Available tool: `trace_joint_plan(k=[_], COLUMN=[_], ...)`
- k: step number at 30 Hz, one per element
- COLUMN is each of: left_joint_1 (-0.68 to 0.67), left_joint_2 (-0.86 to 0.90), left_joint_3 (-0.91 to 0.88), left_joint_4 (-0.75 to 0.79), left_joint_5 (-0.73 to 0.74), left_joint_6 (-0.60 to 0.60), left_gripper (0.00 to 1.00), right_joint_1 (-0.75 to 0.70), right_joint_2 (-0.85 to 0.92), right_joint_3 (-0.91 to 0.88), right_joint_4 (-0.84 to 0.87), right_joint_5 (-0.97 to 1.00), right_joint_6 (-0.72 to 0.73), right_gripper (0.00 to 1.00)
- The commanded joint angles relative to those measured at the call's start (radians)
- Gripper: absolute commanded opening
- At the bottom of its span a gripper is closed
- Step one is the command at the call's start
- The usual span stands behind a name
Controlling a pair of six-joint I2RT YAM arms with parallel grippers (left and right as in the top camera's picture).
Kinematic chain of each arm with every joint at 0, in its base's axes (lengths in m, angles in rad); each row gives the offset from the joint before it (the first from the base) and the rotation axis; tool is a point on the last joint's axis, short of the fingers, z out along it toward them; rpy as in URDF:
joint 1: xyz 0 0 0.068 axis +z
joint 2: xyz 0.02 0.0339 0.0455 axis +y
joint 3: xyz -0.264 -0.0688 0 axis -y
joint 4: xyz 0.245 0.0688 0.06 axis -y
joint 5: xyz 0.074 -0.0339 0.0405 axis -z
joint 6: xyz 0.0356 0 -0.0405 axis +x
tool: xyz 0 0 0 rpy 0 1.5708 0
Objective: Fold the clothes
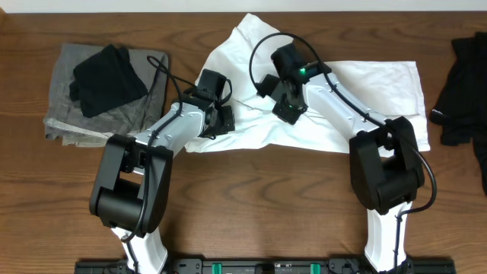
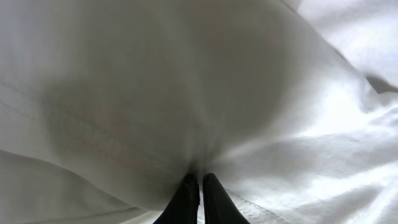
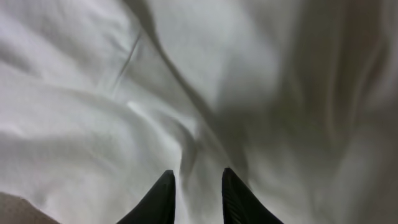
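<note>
The clothes [image 1: 365, 91] are one white T-shirt, rumpled and spread across the middle of the wooden table. My left gripper [image 1: 218, 116] is at the shirt's left edge. In the left wrist view it [image 2: 199, 178] is shut, with the white cloth [image 2: 186, 81] gathered and pulled taut at its tips. Over the shirt's middle is my right gripper [image 1: 288, 113]. In the right wrist view it [image 3: 198, 174] stands open just above the fabric [image 3: 93, 112], and a soft ridge of cloth runs up between its fingers. No print shows on the shirt.
A grey folded cloth [image 1: 133, 114] with a black garment [image 1: 106, 80] on top lies at the back left. Another black garment [image 1: 460, 84] lies at the right edge. Bare table [image 1: 259, 198] lies in front of the shirt.
</note>
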Motion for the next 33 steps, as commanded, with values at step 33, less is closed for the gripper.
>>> trace_joint_plan(k=[33], left_joint_1=[0.002], left_joint_2=[0.019], left_joint_3=[-0.022], left_joint_4=[-0.003], left_joint_5=[-0.017], left_joint_6=[0.013], left_gripper=[0.08], right_joint_1=[-0.019], right_joint_2=[0.004], right_joint_3=[-0.085], right_joint_4=[0.084], right_joint_5=[-0.064], right_joint_6=[0.003], right_gripper=[0.21])
